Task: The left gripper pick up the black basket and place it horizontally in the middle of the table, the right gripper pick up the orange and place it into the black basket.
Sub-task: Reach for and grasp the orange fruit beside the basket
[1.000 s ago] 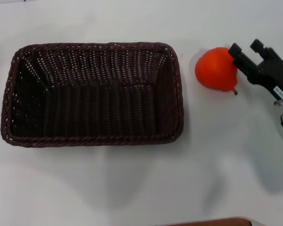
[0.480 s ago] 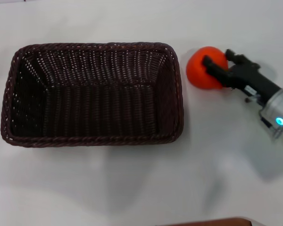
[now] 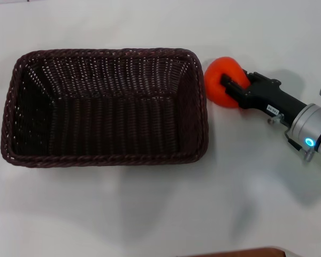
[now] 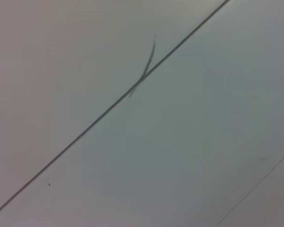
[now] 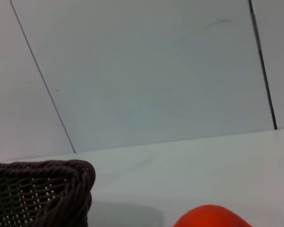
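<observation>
- The black basket [image 3: 104, 107] lies long side across on the table [image 3: 150, 214], a bit toward 9 o'clock from the middle in the head view.
- Nothing shows inside the basket.
- The orange [image 3: 220, 81] is just beside the basket's edge at 3 o'clock, close to the far corner.
- The right gripper [image 3: 236, 85] comes in from 4 o'clock and has its two black fingers closed around the orange.
- One finger lies across the top of the orange.
- A small white label [image 3: 271, 110] sits on the gripper's black body, but its writing is too small to read.
- A little blue-green light [image 3: 309, 142] shines on the silver wrist.
- In the right wrist view, a corner of the basket [image 5: 42, 194] and the top of the orange [image 5: 210, 216] show.
- The left gripper shows in no view, and its wrist camera sees only a plain pale surface with thin dark lines.
</observation>
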Controlling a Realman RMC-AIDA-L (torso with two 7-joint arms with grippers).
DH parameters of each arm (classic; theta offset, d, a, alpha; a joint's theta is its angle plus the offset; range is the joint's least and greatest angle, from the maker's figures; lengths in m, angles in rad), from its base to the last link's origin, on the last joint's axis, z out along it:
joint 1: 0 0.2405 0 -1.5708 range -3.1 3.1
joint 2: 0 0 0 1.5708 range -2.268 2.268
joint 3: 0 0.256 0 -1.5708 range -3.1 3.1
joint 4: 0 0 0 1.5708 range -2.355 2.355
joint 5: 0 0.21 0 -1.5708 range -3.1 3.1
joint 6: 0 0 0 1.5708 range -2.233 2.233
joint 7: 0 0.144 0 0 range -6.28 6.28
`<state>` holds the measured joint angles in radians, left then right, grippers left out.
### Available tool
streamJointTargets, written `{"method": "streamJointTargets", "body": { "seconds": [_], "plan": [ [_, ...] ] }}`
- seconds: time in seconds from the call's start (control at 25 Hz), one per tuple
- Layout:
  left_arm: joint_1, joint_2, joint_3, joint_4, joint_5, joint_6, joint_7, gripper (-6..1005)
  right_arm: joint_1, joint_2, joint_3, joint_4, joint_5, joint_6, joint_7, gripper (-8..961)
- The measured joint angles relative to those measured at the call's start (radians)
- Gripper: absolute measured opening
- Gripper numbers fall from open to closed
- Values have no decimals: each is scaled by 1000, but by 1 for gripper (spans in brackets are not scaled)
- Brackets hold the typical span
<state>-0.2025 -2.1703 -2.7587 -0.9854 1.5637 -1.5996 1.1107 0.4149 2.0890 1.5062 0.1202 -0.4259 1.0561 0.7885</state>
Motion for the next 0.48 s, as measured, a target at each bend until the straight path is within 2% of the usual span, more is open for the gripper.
{"method": "streamJointTargets", "body": {
  "seconds": [0.12, 0.48],
  "plan": [
    [-4, 2, 1, 11, 0, 0, 1, 876, -8, -1, 4, 0, 3, 28, -3, 476],
    [-6, 3, 2, 19, -21, -16, -4, 876, -27, -10, 13, 1, 3, 111, 0, 402]
  ]
}}
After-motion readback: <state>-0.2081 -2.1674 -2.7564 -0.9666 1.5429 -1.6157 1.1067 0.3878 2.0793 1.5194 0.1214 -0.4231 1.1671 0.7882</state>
